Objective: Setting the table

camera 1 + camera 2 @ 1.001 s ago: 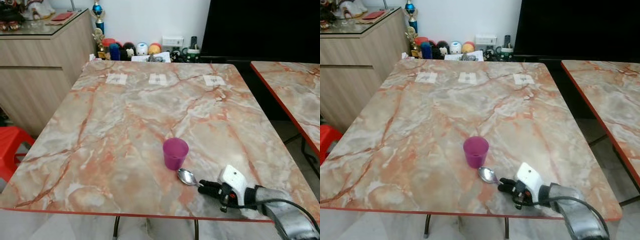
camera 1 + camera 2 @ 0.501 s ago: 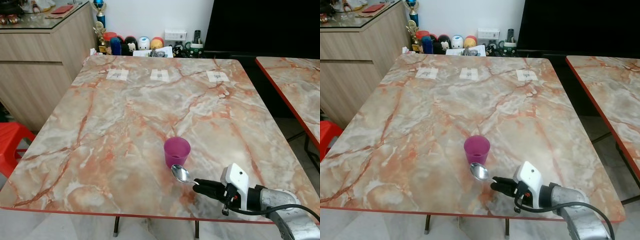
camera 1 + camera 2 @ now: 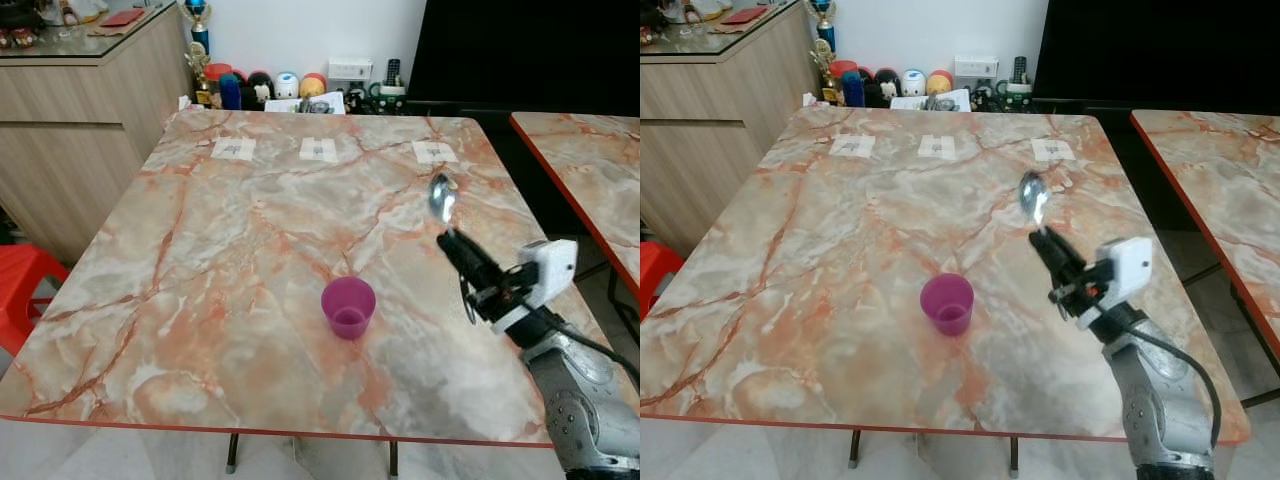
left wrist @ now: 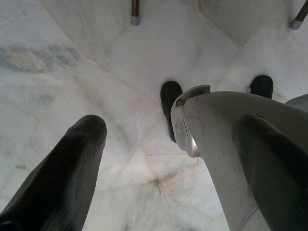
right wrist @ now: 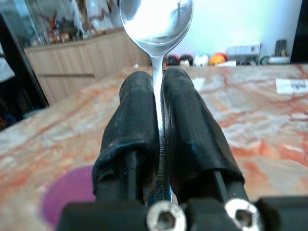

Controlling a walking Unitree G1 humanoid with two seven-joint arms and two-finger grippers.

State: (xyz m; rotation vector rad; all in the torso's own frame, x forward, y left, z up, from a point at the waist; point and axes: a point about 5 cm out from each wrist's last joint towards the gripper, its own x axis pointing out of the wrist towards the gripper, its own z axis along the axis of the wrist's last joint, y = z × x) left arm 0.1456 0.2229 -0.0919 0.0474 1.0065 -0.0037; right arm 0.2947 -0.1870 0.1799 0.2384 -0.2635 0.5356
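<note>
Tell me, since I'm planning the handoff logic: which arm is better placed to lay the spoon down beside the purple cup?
The right. Its claw is shut on the spoon, raised above the table right of the purple cup. The left claw hangs open over the floor.

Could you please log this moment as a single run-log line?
right gripper: shut on spoon, raised above table, bowl up | purple cup: upright on table, apart from spoon | left gripper: idle over floor

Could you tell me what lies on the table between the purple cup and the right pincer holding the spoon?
Nothing: bare marble separates the purple cup from the right pincer, seen in both eye views.
</note>
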